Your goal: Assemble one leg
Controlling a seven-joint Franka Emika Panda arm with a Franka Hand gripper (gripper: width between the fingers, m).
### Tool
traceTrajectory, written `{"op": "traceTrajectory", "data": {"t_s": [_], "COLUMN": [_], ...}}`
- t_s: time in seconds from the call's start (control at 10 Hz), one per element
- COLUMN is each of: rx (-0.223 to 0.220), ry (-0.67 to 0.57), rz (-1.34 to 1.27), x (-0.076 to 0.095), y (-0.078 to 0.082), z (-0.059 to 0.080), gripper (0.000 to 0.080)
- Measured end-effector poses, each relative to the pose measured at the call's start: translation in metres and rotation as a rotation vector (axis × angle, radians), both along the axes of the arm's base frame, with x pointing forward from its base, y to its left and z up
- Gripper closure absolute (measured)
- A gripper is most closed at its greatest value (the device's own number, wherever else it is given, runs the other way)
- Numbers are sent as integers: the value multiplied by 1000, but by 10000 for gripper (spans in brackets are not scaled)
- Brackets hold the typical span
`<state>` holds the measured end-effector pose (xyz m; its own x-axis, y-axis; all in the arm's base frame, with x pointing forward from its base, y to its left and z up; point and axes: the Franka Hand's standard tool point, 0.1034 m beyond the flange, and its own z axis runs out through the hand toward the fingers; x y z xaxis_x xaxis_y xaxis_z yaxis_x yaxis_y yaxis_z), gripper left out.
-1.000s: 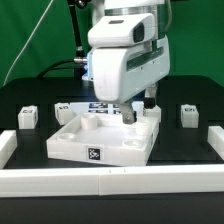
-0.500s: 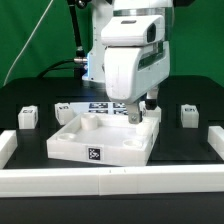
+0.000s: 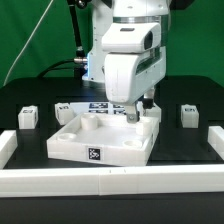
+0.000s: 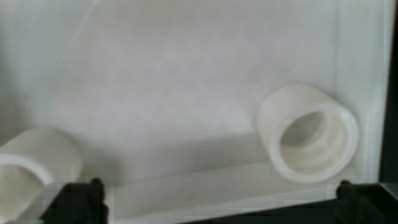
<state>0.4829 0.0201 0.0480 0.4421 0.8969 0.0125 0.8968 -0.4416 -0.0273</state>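
Here we see the white gripper (image 3: pixel 136 113) hanging low over the back corner, on the exterior view's right, of the large white tray piece (image 3: pixel 95 152). In the wrist view its dark fingertips (image 4: pixel 82 196) stand wide apart, holding nothing, above the tray's floor and a round recess (image 4: pixel 306 133). One leg (image 3: pixel 187 114) stands on the black table (image 3: pixel 20 95) at the exterior view's right, well apart from the gripper. A second leg (image 3: pixel 28 117) and a third leg (image 3: pixel 62 110) stand at its left.

The tray piece (image 3: pixel 100 140) lies before the marker board (image 3: pixel 97 106). One leg (image 3: pixel 28 117) stands at the exterior view's left, another leg (image 3: pixel 187 114) at its right.
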Motion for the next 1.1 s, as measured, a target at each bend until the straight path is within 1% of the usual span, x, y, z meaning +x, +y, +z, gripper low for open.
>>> {"op": "traceTrajectory", "data": {"t_s": [0.2, 0.5, 0.6, 0.8, 1.0, 1.1], "rx": [-2, -2, -1, 7, 10, 13], "ry": [15, 15, 17, 9, -11, -19], "rz": [-15, -17, -8, 61, 72, 73], "x": [-13, -12, -15, -40, -53, -57], "y": [-15, -14, -15, -19, -15, -13], "z": [-6, -6, -9, -24, -30, -34], "gripper": [150, 150, 150, 150, 150, 150]}}
